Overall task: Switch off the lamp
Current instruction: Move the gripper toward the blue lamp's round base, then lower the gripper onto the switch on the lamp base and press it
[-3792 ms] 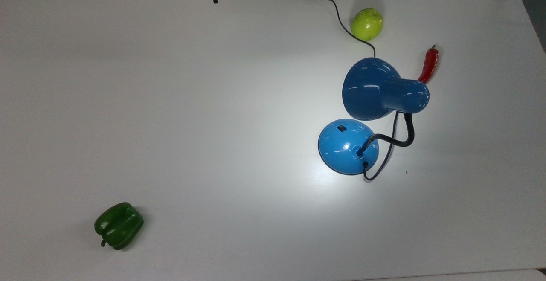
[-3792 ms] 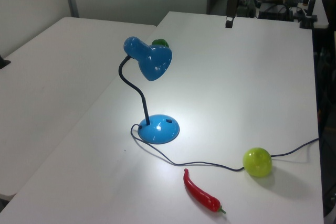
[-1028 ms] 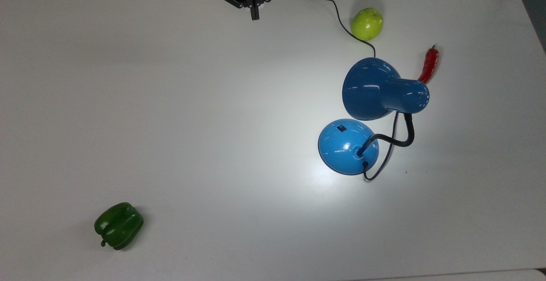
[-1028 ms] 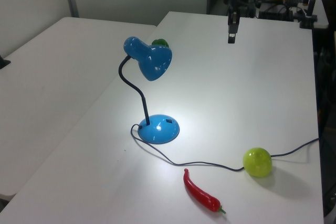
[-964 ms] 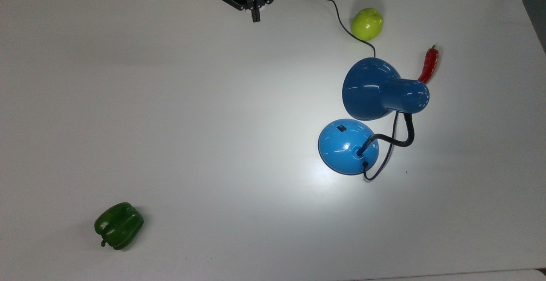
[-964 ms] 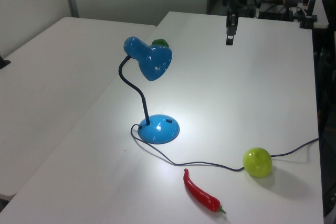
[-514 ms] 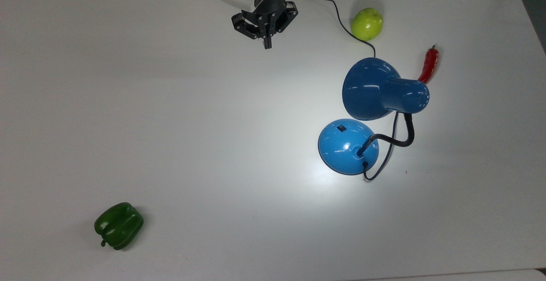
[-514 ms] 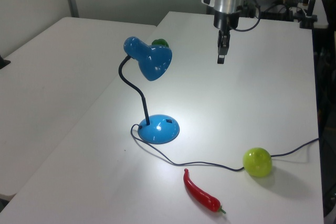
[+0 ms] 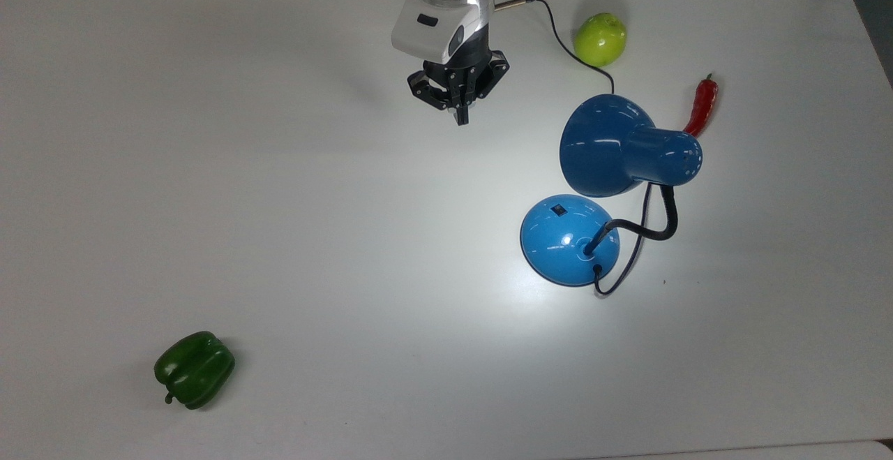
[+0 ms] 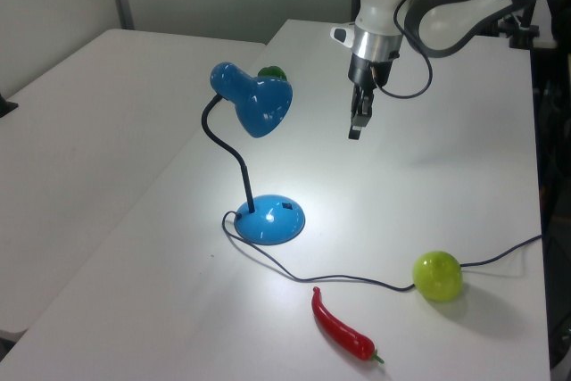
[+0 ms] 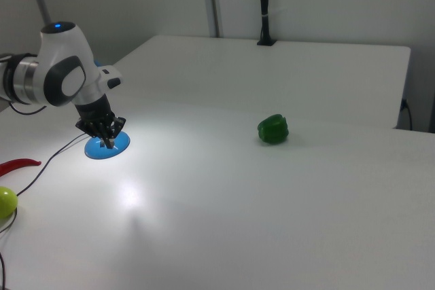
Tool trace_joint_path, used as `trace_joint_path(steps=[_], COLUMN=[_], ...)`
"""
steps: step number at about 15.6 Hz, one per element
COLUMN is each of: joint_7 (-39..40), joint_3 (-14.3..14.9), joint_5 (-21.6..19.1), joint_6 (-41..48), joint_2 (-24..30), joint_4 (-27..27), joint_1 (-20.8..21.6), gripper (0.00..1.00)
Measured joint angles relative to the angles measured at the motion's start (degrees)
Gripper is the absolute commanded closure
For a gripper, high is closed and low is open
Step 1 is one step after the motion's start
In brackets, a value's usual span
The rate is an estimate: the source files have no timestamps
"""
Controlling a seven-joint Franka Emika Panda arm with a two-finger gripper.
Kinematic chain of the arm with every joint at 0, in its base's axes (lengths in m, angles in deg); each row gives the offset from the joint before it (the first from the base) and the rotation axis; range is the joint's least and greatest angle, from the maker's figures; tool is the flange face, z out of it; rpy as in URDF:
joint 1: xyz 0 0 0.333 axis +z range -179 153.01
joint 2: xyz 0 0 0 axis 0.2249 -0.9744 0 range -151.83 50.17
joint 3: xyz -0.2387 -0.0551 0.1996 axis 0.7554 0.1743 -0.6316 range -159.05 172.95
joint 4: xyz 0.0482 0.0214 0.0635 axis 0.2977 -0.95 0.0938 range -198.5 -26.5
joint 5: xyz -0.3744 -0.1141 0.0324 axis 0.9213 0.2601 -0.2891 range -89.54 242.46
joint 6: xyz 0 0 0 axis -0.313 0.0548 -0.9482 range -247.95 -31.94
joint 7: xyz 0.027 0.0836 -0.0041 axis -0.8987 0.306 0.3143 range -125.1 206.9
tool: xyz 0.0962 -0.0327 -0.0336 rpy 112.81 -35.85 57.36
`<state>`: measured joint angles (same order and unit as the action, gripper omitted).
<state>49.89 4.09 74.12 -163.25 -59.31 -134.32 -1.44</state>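
The lamp (image 9: 582,226) stands lit on the white desk (image 9: 279,202) at the top view's right, its black switch (image 9: 559,210) on the domed base, its cord running past a green apple (image 9: 600,39) with a red chilli (image 9: 702,105) beside the shade. The pincer (image 9: 461,119), fingers pressed together and holding nothing, hangs above the desk well apart from the base. A green pepper (image 9: 194,368) lies far off at the top view's lower left; no writing is legible.
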Motion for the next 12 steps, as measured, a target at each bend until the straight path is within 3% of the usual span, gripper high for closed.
trace_joint_path(steps=[12], joint_7=[-1.09], joint_3=[-1.78], joint_5=[-0.10], joint_6=[-17.86], joint_2=[-8.20], joint_4=[-0.31], joint_1=[1.98], gripper=[1.00])
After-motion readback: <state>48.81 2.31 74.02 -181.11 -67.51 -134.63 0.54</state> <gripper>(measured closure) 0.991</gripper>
